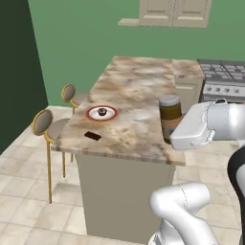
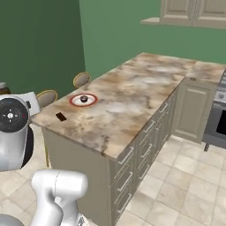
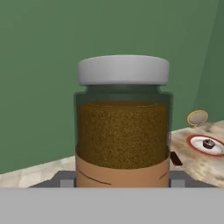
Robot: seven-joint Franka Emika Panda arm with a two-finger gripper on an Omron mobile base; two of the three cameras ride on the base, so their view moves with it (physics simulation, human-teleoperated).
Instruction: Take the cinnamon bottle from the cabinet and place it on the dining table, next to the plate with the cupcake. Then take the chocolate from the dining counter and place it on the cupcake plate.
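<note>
The cinnamon bottle (image 3: 123,127), a glass jar of brown powder with a grey lid and a tan label, stands upright between my fingers; my gripper (image 3: 122,179) is shut on its lower part. From the left base camera the bottle (image 1: 170,114) hangs by the near right edge of the marble dining table (image 1: 134,91), with my gripper (image 1: 171,130) holding it from the right. The red-rimmed plate with the cupcake (image 1: 101,113) (image 2: 83,100) (image 3: 208,145) sits near the table's left edge. The dark chocolate (image 1: 92,136) (image 2: 61,116) (image 3: 175,158) lies flat on the table, nearer than the plate.
Two round-backed stools (image 1: 44,122) (image 1: 70,94) stand along the table's left side. A stove (image 1: 224,76) is at the back right, and wall cabinets (image 1: 174,12) hang above. Drawers (image 2: 132,154) line the table's right face.
</note>
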